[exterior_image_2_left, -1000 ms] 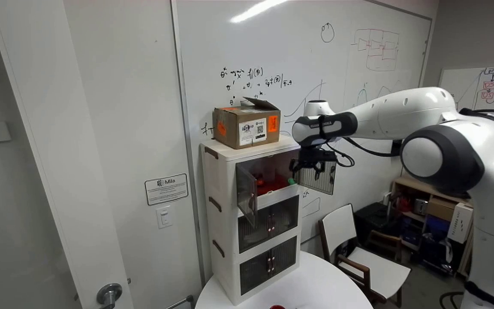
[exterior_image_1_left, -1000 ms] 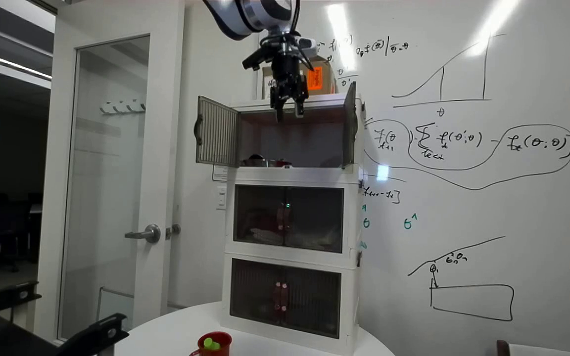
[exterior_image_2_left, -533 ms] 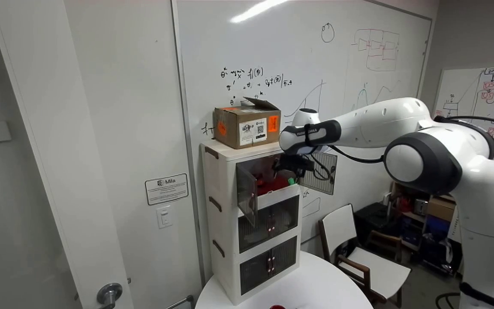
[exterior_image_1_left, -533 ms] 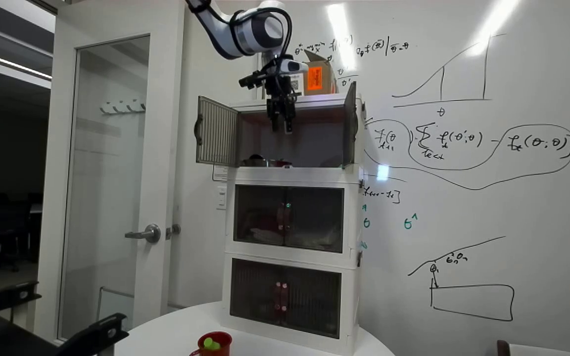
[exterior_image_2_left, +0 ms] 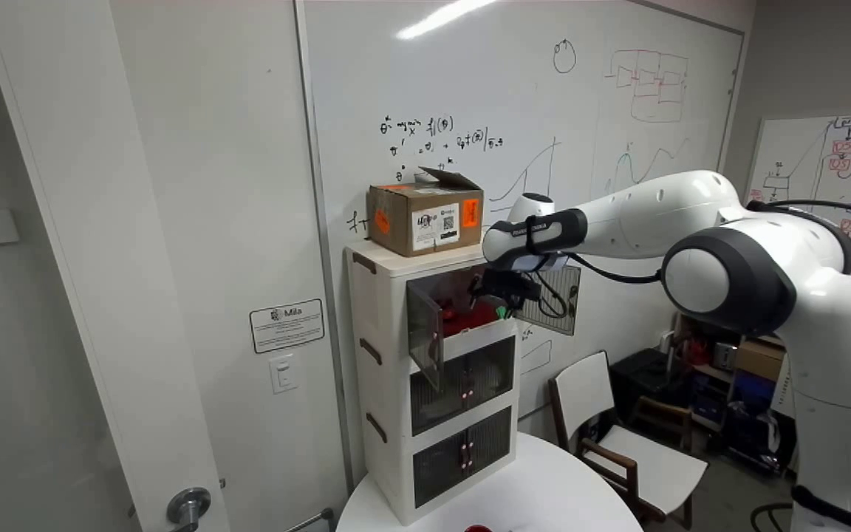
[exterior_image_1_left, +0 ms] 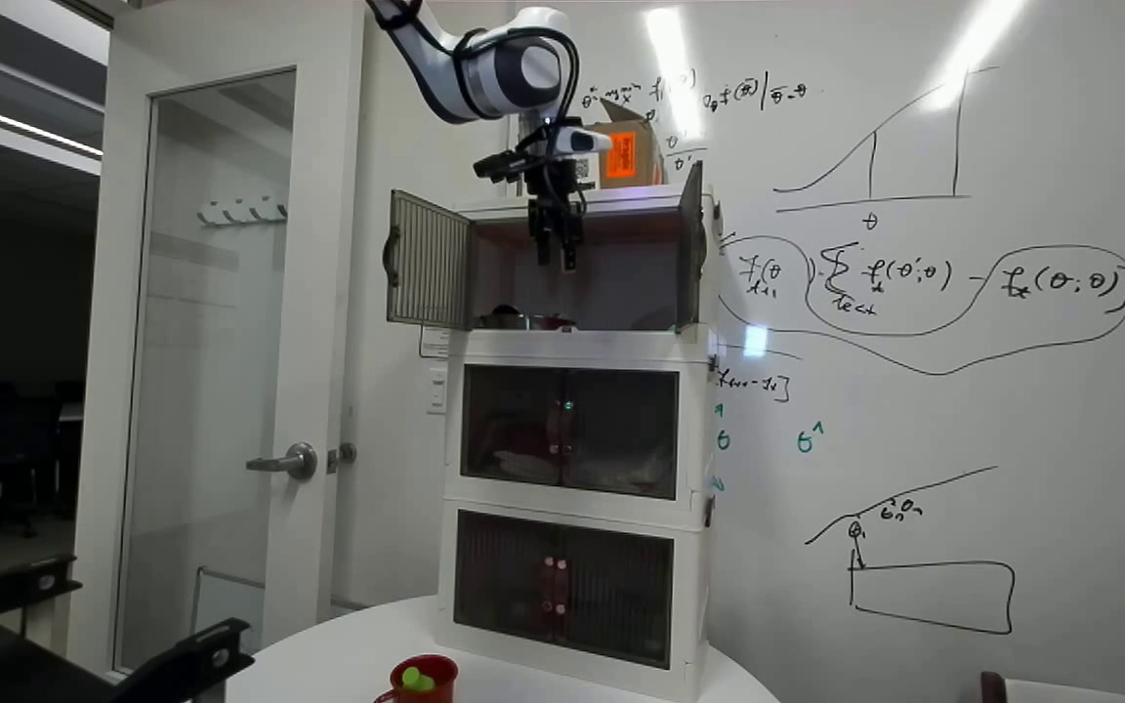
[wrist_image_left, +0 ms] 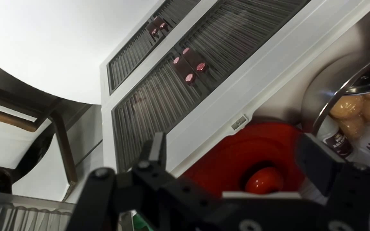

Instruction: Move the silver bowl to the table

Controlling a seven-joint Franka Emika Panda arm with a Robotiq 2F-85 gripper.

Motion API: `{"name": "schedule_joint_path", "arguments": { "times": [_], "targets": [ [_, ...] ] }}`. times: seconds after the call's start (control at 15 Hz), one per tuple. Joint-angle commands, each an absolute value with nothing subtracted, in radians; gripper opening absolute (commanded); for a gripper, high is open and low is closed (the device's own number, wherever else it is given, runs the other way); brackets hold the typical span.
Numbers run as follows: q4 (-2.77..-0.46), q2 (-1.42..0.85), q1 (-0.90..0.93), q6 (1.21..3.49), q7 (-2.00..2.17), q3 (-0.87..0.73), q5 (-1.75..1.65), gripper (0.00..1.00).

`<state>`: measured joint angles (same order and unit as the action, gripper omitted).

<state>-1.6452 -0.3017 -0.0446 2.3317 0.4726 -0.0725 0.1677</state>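
The silver bowl (wrist_image_left: 316,86) is at the right of the wrist view, inside the open top compartment. Brown round items and white bottles show past its rim. In an exterior view its shiny side (exterior_image_1_left: 514,321) shows low at the compartment's left; I cannot make it out in the remaining exterior view. My gripper (exterior_image_1_left: 557,262) hangs fingers down at the compartment's opening, above and to the right of the bowl. In the wrist view the gripper (wrist_image_left: 234,144) is open and empty, its fingers wide apart over a red dish. The white round table (exterior_image_1_left: 348,644) stands below, under the cabinet.
The white cabinet (exterior_image_2_left: 381,362) has both top doors swung out, a left door (exterior_image_1_left: 431,259) and a right door (exterior_image_1_left: 690,249). A red dish (wrist_image_left: 268,138) holds a shiny red object (wrist_image_left: 264,180). A red mug (exterior_image_1_left: 431,676) stands on the table. A cardboard box (exterior_image_2_left: 425,214) sits on top.
Over the second my gripper has moved toward the cabinet and down, to the top compartment's opening. In the last half second it has sunk only slightly. The bowl has not moved.
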Motion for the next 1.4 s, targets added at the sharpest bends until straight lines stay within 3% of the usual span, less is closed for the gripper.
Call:
{"name": "schedule_joint_path", "arguments": {
  "times": [0.0, 1.33],
  "targets": [
    [-1.640, -0.314, -0.029, 2.339, 0.519, -0.086, 0.160, 1.00],
    [-1.442, -0.573, 0.025, 2.592, 0.758, -0.060, 0.235, 1.00]
  ]
}}
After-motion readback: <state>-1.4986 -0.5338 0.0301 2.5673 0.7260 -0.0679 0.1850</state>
